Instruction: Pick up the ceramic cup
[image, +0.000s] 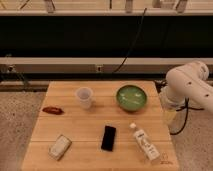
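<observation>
The ceramic cup (84, 97) is a small white handleless cup standing upright on the wooden table (90, 127), left of centre near the back. My white arm (192, 85) comes in from the right. Its gripper (169, 117) hangs down beside the table's right edge, well to the right of the cup and past the green bowl. The gripper is open and holds nothing.
A wider green bowl (132, 97) sits right of the cup. A reddish-brown packet (52, 110) lies at the left edge. Along the front lie a white packet (60, 146), a black flat object (108, 138) and a clear bottle (145, 142) on its side. A dark cable (131, 45) hangs behind the table.
</observation>
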